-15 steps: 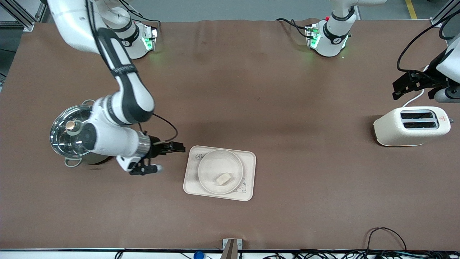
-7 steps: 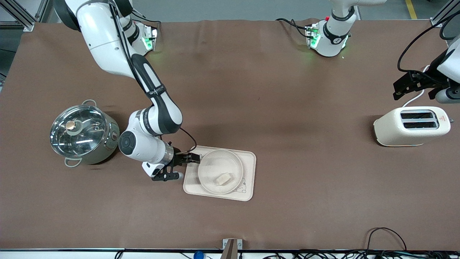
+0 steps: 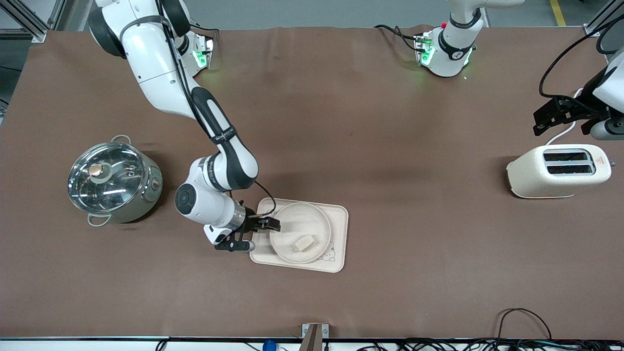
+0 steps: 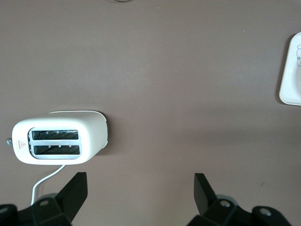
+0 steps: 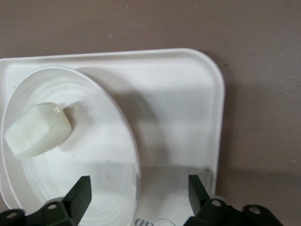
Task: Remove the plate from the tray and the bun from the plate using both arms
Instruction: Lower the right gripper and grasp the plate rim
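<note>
The round cream plate (image 3: 300, 232) sits on the rectangular cream tray (image 3: 339, 219). The pale bun (image 3: 303, 242) lies in the plate, on its side nearer the front camera. My right gripper (image 3: 263, 225) is open and empty, low over the plate's rim at the tray's end toward the right arm. In the right wrist view the plate's rim (image 5: 131, 136) runs between the open gripper (image 5: 139, 188), with the bun (image 5: 37, 129) in the plate. My left gripper (image 3: 553, 114) is open and empty, raised near the toaster; the left wrist view shows it (image 4: 141, 186) over bare table.
A cream toaster (image 3: 558, 170) stands at the left arm's end of the table; it also shows in the left wrist view (image 4: 59, 139). A steel pot with a glass lid (image 3: 111, 181) stands at the right arm's end.
My right arm has swung from beside the pot toward the tray, bringing its open gripper to the plate's rim. The left arm has not moved.
</note>
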Robot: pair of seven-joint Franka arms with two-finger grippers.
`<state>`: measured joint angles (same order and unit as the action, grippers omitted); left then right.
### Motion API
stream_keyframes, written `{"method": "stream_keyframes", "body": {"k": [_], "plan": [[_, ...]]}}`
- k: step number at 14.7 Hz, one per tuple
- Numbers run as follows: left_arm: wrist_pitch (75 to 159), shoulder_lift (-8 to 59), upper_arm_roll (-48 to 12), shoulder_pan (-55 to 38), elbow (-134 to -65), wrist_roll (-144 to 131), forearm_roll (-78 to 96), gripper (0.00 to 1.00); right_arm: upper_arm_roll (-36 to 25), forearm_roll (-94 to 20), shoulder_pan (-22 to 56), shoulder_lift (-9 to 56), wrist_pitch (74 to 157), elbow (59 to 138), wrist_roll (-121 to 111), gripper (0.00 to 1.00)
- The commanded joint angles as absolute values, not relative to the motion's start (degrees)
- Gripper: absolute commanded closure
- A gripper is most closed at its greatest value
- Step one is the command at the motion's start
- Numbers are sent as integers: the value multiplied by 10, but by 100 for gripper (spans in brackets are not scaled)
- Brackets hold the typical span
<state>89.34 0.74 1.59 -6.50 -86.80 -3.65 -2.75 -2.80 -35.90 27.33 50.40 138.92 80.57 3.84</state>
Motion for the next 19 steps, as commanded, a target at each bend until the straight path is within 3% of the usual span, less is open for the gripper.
{"method": "stream_keyframes", "body": {"k": [1, 3, 8, 14, 19], "plan": [[881, 12, 15, -64, -854, -34, -33, 0, -31, -371, 287, 520, 1400, 789, 46, 21], [881, 12, 15, -64, -854, -34, -33, 0, -32, -370, 285, 522, 1400, 789, 40, 27], [881, 12, 15, -64, -854, -34, -32, 0, -32, -369, 281, 523, 1400, 788, 40, 96], [881, 12, 15, -64, -854, -34, -32, 0, -29, -374, 272, 512, 1397, 789, -2, 100], [881, 12, 15, -64, -854, -34, -32, 0, 6, -398, 250, 425, 1362, 873, -39, 100]]}}
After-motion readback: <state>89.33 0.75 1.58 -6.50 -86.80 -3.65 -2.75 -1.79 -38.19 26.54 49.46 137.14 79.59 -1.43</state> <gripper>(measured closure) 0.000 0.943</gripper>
